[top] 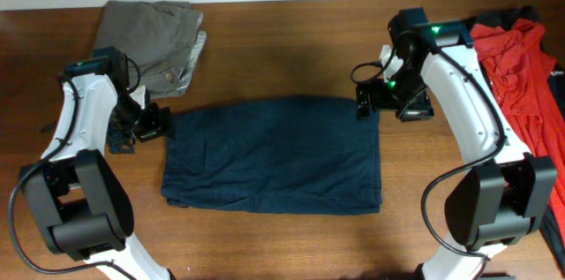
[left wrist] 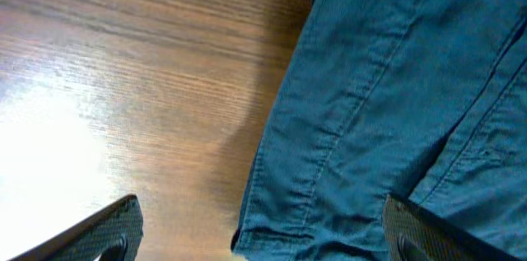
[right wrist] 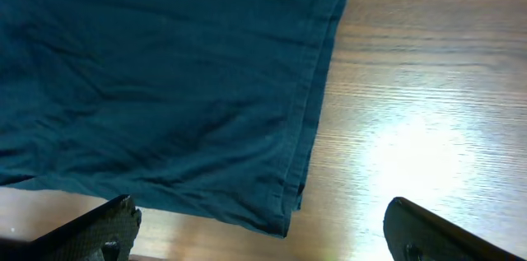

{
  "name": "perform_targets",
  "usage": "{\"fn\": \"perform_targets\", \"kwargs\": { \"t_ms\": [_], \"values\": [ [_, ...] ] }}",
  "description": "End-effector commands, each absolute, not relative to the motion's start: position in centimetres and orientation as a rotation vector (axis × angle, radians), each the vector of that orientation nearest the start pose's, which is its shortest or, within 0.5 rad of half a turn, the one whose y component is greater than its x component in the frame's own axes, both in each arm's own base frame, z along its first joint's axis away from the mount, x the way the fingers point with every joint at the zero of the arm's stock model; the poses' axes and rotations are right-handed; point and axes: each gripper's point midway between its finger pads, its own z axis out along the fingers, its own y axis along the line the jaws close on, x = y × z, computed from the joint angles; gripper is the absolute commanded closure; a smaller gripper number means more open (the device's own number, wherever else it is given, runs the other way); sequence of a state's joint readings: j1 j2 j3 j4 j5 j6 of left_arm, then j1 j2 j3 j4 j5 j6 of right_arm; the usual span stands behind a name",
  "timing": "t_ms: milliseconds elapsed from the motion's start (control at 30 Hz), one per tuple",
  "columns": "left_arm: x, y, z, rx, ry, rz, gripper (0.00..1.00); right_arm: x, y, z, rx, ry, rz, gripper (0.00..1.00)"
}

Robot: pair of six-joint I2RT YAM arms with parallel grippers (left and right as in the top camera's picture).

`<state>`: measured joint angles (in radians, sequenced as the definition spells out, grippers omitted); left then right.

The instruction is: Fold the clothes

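The dark navy garment (top: 274, 156) lies flat as a folded rectangle in the middle of the table. My left gripper (top: 159, 124) hovers at its bottom left corner, open. In the left wrist view that seamed corner (left wrist: 346, 154) lies between the wide-spread fingers (left wrist: 107, 232), unpinched. My right gripper (top: 366, 102) sits at the bottom right corner, open too. Its wrist view shows the layered navy edge (right wrist: 165, 72) ending between the spread fingertips (right wrist: 436, 232). Olive-grey trousers (top: 154, 37) lie folded at the back left. A red-and-black top (top: 521, 59) is bunched at the right edge.
Bare wooden table (top: 282, 50) surrounds the navy garment, with a pale wall strip along the back. The trousers pile lies just behind my left arm, and the red top lies just right of my right arm.
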<state>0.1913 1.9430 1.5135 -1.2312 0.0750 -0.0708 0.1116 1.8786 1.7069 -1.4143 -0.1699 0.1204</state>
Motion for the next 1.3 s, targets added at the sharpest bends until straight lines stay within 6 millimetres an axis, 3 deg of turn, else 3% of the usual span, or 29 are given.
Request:
{"fn": "perform_targets", "kwargs": {
  "t_ms": [0, 400, 500, 600, 867, 1267],
  "values": [
    [33.7, 5.2, 6.3, -0.385, 3.205, -0.162, 0.07, 34.3, 7.1, 13.9, -0.004, 3.156, 0.318, 0.01],
    [34.2, 4.5, 4.5, -0.314, 3.226, -0.253, 0.08, 34.5, 7.2, 14.0, -0.071, 3.14, 0.331, 0.01],
    [34.1, 4.5, 4.1, -0.316, 3.237, -0.255, 0.15, 34.6, 7.2, 14.0, -0.072, 3.137, 0.331, 0.01],
    [33.9, 4.4, 3.3, -0.322, 3.26, -0.268, 0.16, 34.8, 7.4, 14.0, -0.074, 3.125, 0.343, 0.01],
    [33.7, 3.1, 1.8, -0.255, 3.256, -0.397, 0.16, 35.0, 7.4, 14.0, -0.08, 3.119, 0.343, 0.01],
    [32.2, 1.4, -0.6, -0.24, 3.25, -0.529, 0.16, 35.0, 7.8, 14.1, -0.12, 3.109, 0.378, 0.01]
  ]
}}
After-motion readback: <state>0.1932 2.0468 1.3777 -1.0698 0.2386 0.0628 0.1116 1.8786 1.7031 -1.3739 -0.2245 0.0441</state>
